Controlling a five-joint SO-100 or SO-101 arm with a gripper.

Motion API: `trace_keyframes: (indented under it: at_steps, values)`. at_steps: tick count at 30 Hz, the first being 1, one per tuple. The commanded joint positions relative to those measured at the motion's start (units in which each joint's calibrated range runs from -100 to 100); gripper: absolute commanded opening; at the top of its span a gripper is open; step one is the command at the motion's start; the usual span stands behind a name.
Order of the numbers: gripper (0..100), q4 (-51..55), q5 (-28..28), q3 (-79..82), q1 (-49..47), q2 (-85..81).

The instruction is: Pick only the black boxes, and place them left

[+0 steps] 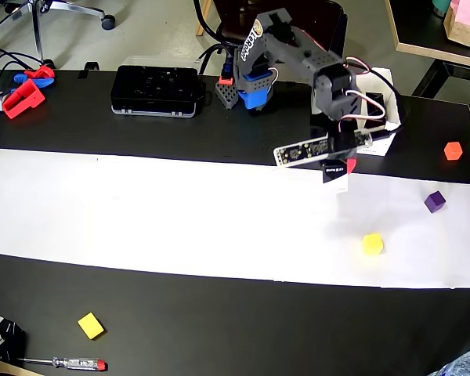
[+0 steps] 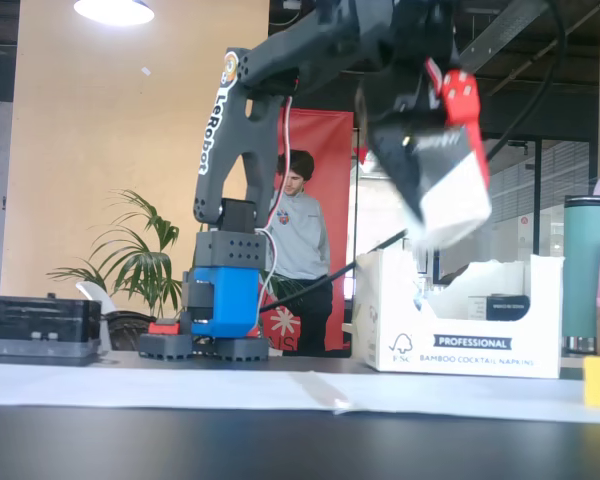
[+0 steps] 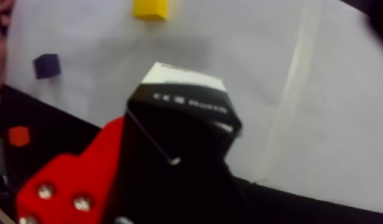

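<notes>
The gripper [image 3: 170, 149] holds one black box [image 1: 336, 173] aloft at three o'clock overhead, seemingly none placed left yet.

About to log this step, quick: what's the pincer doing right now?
Pincer: closed on a black box, held up off the white paper.

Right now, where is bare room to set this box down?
The white paper strip left of the gripper and its black box is bare. Crowded to the right: yellow cube, purple cube.
</notes>
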Motion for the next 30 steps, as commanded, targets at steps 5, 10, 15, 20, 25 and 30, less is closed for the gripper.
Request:
trace_keyframes:
  at_steps: [5,10,15,20,25,30]
  values:
    - [5,1.1,-5.8,-5.8,-17.7,-17.4]
    - [5,6.8,-9.7,-5.8,-30.0,-19.1]
    - [5,11.2,-13.9,-5.8,-38.8,-18.5]
    - [5,13.4,-16.3,-5.7,-43.2,-15.0]
    - [5,15.9,-17.1,-5.7,-45.1,-7.8]
    - [5,16.5,-17.1,-2.8,-44.8,-3.3]
